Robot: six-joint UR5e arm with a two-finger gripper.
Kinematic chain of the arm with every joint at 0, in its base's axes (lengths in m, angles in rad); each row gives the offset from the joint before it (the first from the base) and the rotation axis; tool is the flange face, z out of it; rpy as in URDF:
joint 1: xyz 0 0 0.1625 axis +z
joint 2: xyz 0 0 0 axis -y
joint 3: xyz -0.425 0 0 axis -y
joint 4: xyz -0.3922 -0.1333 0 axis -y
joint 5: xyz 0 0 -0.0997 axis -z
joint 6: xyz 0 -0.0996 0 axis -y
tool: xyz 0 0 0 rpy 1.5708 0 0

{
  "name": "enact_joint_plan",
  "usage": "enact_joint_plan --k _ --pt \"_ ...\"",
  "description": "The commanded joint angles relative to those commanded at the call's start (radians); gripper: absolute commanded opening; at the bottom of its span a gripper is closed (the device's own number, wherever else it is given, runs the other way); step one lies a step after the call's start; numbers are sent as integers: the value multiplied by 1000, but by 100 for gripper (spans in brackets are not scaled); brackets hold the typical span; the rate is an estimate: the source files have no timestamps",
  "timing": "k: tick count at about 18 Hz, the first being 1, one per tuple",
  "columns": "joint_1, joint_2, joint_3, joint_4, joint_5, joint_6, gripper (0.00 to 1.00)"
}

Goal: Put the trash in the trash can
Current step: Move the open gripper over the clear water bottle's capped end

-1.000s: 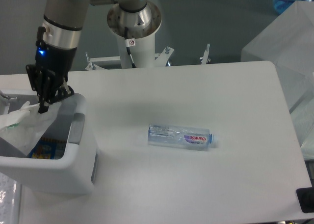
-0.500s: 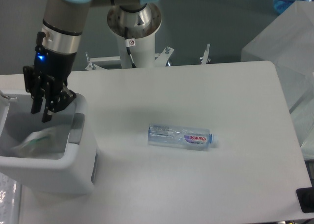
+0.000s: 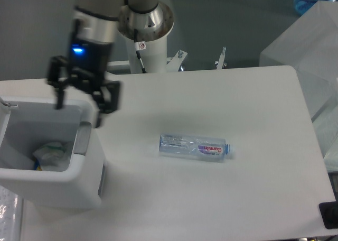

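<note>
Fixed camera, high angle over a white rectangular table (image 3: 211, 198) with rounded corners.

The black two-finger gripper (image 3: 78, 108) hung above the far right corner of the white rectangular plastic bin (image 3: 53, 185), at the table's left edge. Its fingers (image 3: 58, 95) were spread wide apart, released, with nothing between them. One finger stood over the bin's far rim, the other over the table just right of the bin. A blue light (image 3: 78, 51) glowed on the wrist above the gripper. The image of the arm (image 3: 97, 19) was slightly blurred.

The crumpled white tissue-like wrapper (image 3: 51, 152), with a small green mark on it, lay inside the bin at the bottom, toward the near wall. A bit of blue and yellow showed beside it on the bin floor; what it was could not be told. The bin had a thick rim and a grey panel (image 3: 81, 140) on its right inner side.

The clear plastic water bottle (image 3: 193, 146) with a pink-purple label lay on its side near the middle of the table, well apart from the bin and the gripper, cap end pointing right. It was not touched by anything.

The arm's white base column (image 3: 148, 35) stood behind the table's far edge. A translucent plastic-wrapped object (image 3: 306, 56) sat off the table at the right.
</note>
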Motion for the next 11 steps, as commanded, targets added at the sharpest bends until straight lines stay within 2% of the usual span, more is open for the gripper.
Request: enact_joint_plan --k 2,6,9,11 --pt "69 -6 -6 23 -2 5 100" --pt "143 -41 -5 41 15 17 100" --pt "190 -72 -8 40 64 70 100" --pt "221 -86 -17 37 69 180 100"
